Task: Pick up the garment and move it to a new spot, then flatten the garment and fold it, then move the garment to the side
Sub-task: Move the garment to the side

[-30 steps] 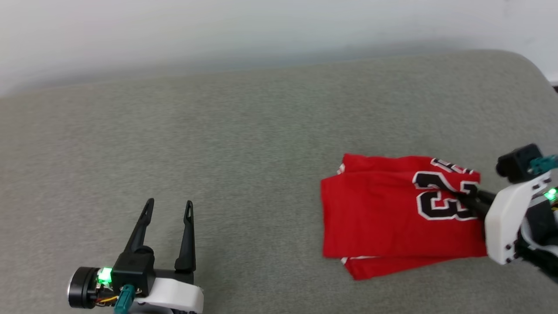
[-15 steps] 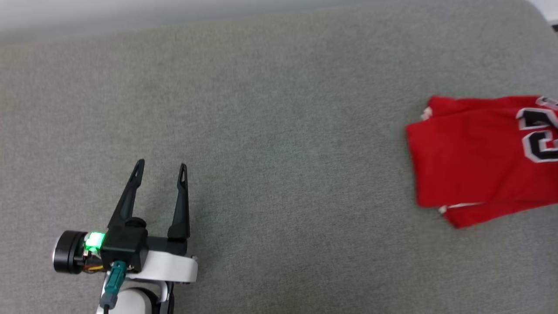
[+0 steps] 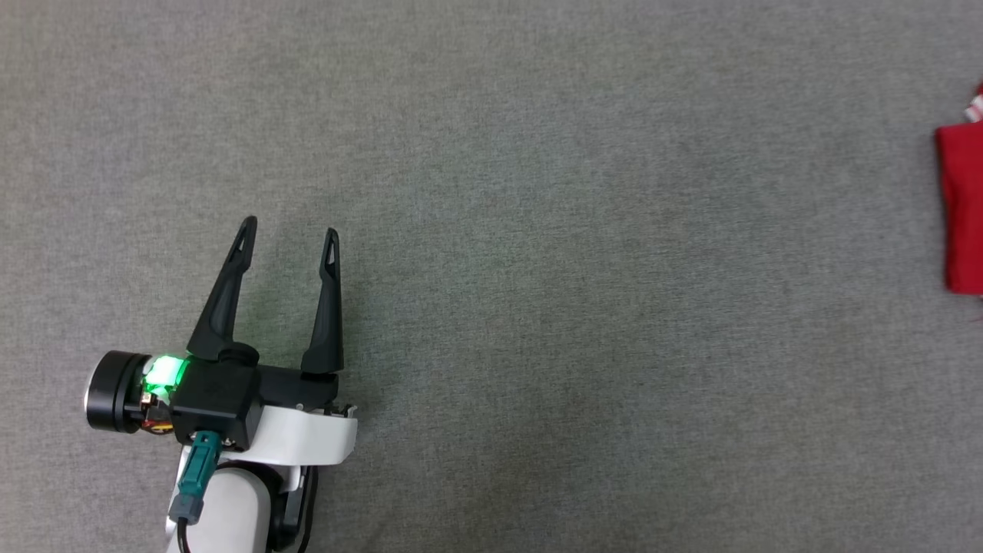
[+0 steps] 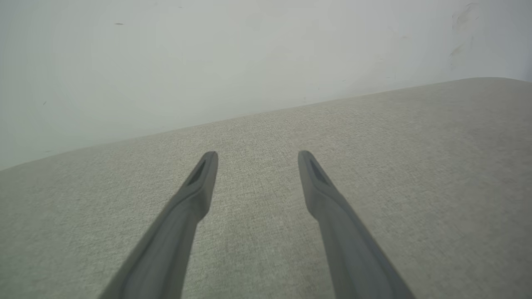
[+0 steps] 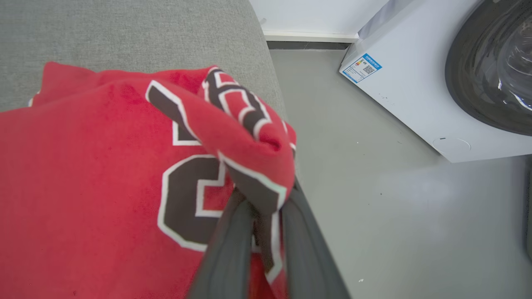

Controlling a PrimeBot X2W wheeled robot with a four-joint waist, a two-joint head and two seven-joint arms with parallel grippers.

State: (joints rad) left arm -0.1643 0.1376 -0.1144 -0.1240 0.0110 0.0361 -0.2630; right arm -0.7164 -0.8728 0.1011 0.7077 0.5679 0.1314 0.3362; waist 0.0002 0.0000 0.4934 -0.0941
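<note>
The garment (image 5: 83, 174), a folded red jersey with black white-outlined numerals, lies at the right end of the grey cushion (image 5: 124, 29). My right gripper (image 5: 266, 207) is shut on a bunched fold of its numbered part, near the cushion's edge. In the head view a strip of the garment (image 3: 961, 207) shows at the right border, with a bit of striped trim above it. My left gripper (image 3: 289, 230) hovers open over bare cushion at the lower left, nothing between its fingers (image 4: 203, 174).
The grey cushion (image 3: 537, 230) spreads wide between the left gripper and the garment. Beyond the cushion's right edge lie a grey floor (image 5: 374, 187) and a white washing machine (image 5: 415, 83) with a dark round door. A pale wall (image 4: 208, 62) stands behind the cushion.
The head camera has tilted down, and the right gripper has pulled the garment to the picture's right border and gone out of view itself. The left gripper stays open but has moved a little.
</note>
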